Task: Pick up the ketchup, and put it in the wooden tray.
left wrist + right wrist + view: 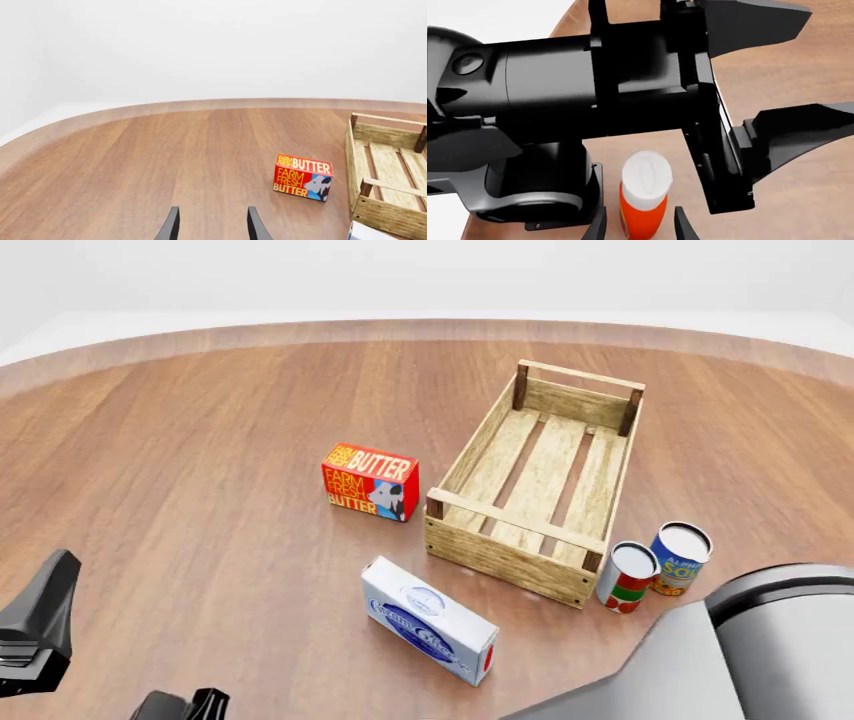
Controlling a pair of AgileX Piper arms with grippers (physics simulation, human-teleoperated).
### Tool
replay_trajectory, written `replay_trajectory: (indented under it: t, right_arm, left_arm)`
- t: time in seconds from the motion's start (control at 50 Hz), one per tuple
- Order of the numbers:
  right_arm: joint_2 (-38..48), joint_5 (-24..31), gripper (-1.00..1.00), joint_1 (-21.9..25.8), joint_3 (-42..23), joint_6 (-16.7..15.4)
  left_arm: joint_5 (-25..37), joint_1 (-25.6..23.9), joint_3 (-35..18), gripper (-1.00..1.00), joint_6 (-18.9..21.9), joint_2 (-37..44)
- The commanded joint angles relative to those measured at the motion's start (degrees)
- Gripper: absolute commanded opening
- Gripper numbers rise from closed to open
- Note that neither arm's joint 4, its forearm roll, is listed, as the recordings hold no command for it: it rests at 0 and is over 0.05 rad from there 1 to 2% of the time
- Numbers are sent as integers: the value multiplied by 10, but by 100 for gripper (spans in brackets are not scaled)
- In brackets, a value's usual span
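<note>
The ketchup (644,197), a red-orange squeeze bottle with a white cap, shows only in the right wrist view, standing upright between the two finger tips of the right end effector (639,225). The fingers stand apart on either side of the bottle, and whether they touch it I cannot tell; nothing shows a firm clamp. The dark arm links crossing that view suggest the right arm is folded back toward its own base, which would explain why the bottle is missing from the front view, probably just out of frame below the bottom edge.

The wooden tray (511,557) lies at about 2 o'clock from the front view's centre, long side running away from the arms and its plank floor bare, so a drop anywhere inside looks workable. Just beside its near right corner, at 4 o'clock, stand a red-and-white can (627,577) and a blue can (681,558); these could be knocked on the carry. The butter box (370,481) stands upright at 9 o'clock of the tray, and a white-and-blue carton (430,620) lies flat at 7 o'clock.

The left end effector (212,225) hovers with fingers apart over bare table (133,165), idle.
</note>
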State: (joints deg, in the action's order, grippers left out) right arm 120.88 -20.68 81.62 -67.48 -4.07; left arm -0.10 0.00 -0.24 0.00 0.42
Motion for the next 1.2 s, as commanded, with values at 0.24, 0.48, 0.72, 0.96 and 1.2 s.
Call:
replay_trajectory:
  t: [0.24, 0.48, 0.72, 0.96, 1.2]
  right_arm:
    - [34, -18, 100, -2, -15, 2]
    - [38, -25, 100, -8, -16, 0]
    - [13, -30, -100, -12, 4, -2]
    - [-27, -36, -100, -15, 44, 2]
    - [-57, -53, -100, -46, 88, 6]
  left_arm:
    - [0, 0, 0, 100, 0, 0]
    - [0, 0, 0, 100, 0, 0]
    - [0, 0, 0, 100, 0, 0]
    - [0, 0, 0, 100, 0, 0]
    - [0, 0, 0, 100, 0, 0]
